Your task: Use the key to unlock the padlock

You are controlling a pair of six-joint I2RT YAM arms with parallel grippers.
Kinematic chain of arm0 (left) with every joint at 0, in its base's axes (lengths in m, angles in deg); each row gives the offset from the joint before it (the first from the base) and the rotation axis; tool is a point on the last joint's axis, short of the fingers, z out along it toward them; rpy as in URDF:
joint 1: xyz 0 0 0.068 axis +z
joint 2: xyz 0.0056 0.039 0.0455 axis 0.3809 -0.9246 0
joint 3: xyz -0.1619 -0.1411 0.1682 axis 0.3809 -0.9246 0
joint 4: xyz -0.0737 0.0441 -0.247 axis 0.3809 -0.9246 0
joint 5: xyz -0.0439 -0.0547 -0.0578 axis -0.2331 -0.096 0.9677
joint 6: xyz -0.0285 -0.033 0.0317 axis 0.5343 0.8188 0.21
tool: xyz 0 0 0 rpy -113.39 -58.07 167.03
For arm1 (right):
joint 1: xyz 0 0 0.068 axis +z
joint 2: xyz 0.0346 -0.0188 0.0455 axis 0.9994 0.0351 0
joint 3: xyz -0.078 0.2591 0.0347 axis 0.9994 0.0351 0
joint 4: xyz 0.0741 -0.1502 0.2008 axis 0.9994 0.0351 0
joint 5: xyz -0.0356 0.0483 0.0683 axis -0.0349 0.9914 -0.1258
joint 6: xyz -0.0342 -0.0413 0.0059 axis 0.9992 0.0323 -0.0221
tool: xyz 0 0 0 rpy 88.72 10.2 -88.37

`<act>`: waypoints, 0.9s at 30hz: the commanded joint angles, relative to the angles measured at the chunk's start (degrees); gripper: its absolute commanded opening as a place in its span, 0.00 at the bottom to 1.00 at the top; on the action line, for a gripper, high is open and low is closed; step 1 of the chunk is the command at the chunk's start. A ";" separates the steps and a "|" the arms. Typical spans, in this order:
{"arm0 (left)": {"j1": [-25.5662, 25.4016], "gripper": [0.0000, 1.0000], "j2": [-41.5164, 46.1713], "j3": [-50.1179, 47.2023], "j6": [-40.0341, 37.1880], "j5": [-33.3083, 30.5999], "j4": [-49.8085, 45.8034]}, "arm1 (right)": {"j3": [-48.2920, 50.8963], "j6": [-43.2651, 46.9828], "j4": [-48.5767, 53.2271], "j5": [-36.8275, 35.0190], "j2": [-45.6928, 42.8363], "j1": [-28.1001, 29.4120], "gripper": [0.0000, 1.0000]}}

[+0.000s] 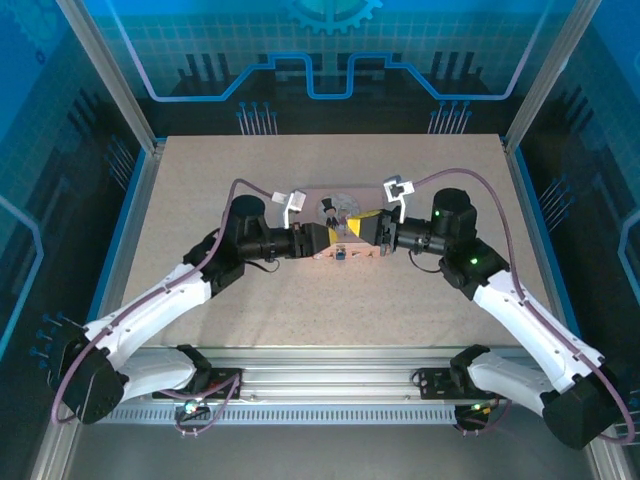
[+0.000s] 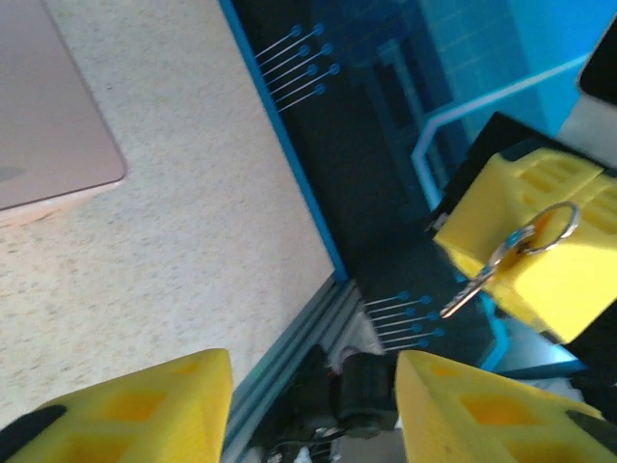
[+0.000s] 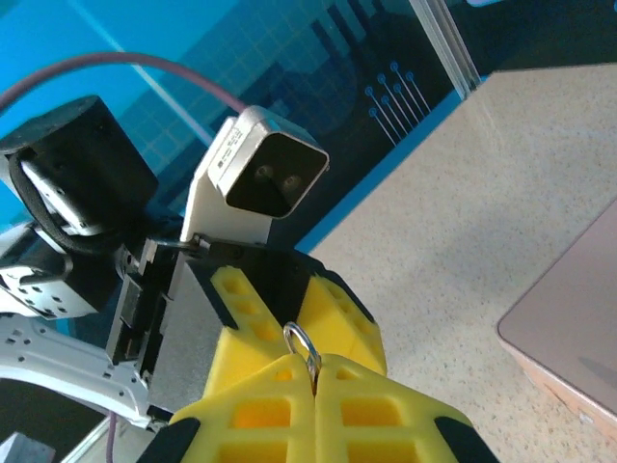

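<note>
The key (image 2: 474, 285) is a thin metal sliver on a wire ring (image 3: 303, 344), pinched between the yellow pads of my right gripper (image 3: 315, 374), which is shut on it. Its blade pokes out towards my left gripper (image 2: 313, 391), whose yellow fingers (image 2: 145, 405) stand open with nothing between them. Seen from above, the left gripper (image 1: 320, 240) and right gripper (image 1: 362, 230) face each other over the pink box (image 1: 320, 200). A tiny dark thing, apparently the padlock (image 1: 341, 254), lies at the box's front edge just below them.
The pink box (image 2: 48, 125) lies flat mid-table with a round print on its lid. Speckled beige tabletop (image 1: 400, 320) surrounds it. Blue walls and metal posts (image 1: 150, 145) close in the sides and back, and an aluminium rail (image 1: 330, 385) runs along the near edge.
</note>
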 commanded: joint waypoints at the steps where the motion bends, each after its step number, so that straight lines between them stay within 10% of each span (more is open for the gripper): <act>1: -0.07 0.55 1.64 -0.64 1.75 2.85 9.40 | 1.99 -4.13 -4.76 -0.96 -1.11 -0.44 0.00; 27: -2.45 0.46 -0.58 0.65 1.95 5.00 13.15 | 3.97 -8.84 -11.89 1.54 -0.58 0.93 0.00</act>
